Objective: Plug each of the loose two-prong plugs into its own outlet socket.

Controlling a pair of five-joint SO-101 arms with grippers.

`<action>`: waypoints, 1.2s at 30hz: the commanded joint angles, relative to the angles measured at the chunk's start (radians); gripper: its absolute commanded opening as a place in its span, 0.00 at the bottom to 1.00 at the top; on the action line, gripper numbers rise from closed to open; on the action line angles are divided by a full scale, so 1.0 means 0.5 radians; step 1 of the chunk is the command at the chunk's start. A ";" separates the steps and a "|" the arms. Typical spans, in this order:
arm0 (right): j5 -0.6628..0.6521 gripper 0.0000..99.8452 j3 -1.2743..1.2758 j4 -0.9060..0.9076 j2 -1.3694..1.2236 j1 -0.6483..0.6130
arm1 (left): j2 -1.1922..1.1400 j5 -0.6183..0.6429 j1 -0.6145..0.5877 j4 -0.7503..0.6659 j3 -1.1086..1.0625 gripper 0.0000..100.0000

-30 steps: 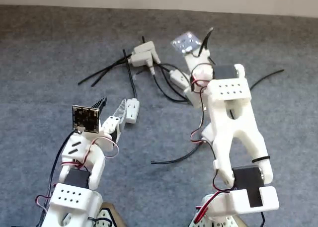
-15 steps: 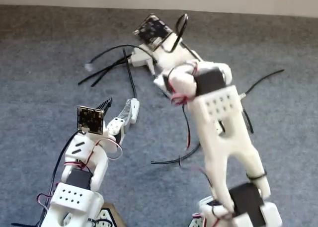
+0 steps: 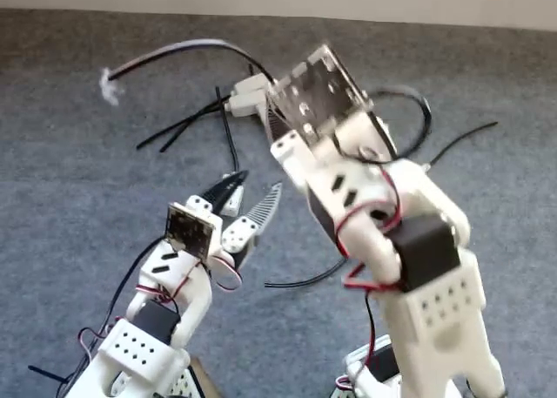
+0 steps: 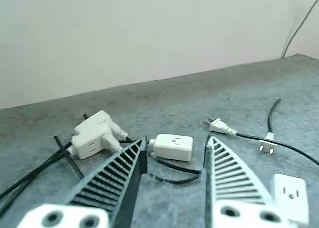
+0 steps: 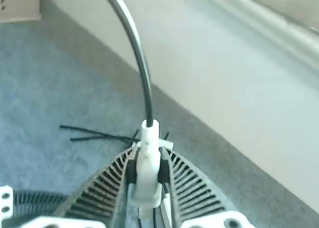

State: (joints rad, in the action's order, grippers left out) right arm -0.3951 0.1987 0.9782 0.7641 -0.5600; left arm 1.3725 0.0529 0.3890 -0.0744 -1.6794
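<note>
My right gripper (image 5: 147, 153) is shut on a white two-prong plug (image 5: 145, 168), and its black cable (image 5: 134, 53) arcs up and away from it. In the high view the raised right arm (image 3: 374, 189) holds that cable (image 3: 187, 50) in the air over the back of the carpet. My left gripper (image 4: 174, 140) is open, held well above the carpet, with nothing between its fingers (image 3: 259, 182). Beyond its tips lies a single white outlet socket (image 4: 172, 145). A white outlet block (image 4: 94, 135) (image 3: 248, 97) lies farther back. Two loose plugs (image 4: 219, 125) (image 4: 266, 147) rest on the carpet.
Another white socket (image 4: 291, 190) lies close beside the left gripper's finger. Black cables (image 3: 187, 124) cross the grey carpet near the outlet block, and one more trails off at the right (image 3: 466, 137). A pale wall (image 4: 149, 33) runs behind the carpet.
The right arm has risen and swung left with the plug, pulling its cable up off the carpet. The left arm has shifted right and forward, its gripper still open.
</note>
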 commanded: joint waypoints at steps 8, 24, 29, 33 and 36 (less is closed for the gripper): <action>0.043 0.01 1.373 -0.867 1.097 -0.130 | 0.002 -0.006 0.348 -0.083 0.216 0.20; 0.433 0.01 1.892 -0.585 1.883 -0.192 | 0.002 -0.006 0.400 -0.083 0.428 0.20; 0.436 0.01 1.818 -0.213 2.012 -0.192 | 0.002 -0.003 0.330 -0.095 0.431 0.20; 0.436 0.01 1.745 0.069 2.113 -0.192 | 0.002 0.003 0.259 -0.086 0.468 0.20; 0.436 0.01 1.745 0.241 2.140 -0.192 | 0.002 0.006 0.219 -0.089 0.486 0.20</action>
State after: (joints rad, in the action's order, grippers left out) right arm -0.1818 1.0748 1.0073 1.8228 -0.6414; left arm 1.3679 0.0545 0.5470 -0.0928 -1.5136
